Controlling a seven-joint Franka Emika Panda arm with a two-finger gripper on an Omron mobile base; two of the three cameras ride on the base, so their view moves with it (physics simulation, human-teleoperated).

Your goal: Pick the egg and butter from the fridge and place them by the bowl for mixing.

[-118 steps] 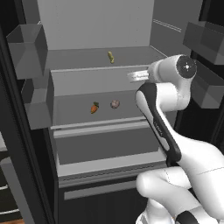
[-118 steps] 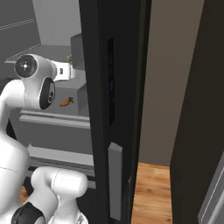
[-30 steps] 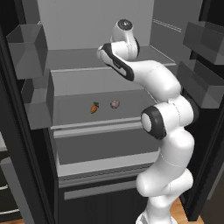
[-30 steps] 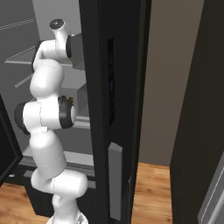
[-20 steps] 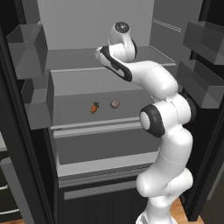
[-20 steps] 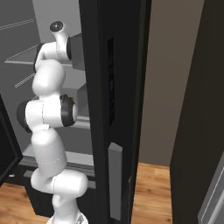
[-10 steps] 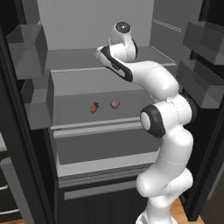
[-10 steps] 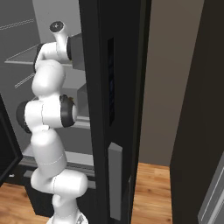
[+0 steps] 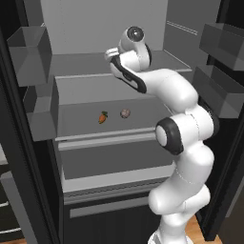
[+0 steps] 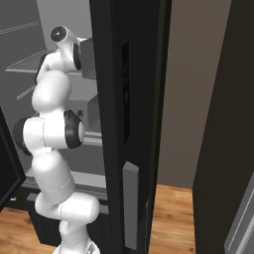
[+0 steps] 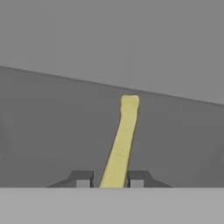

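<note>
1. Our gripper [image 11: 109, 179] is clamped on the butter [image 11: 121, 142], at the fridge's [image 9: 95, 86] upper shelf.
2. The stick's long axis runs straight ahead from the fingers, so we judge pulling straight back clears it.

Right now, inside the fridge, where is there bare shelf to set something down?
The middle shelf is bare left of the carrot and right of the egg; between them it is tight. The upper shelf is bare at its left; the gripper, shut on the butter, crowds its right.
</note>
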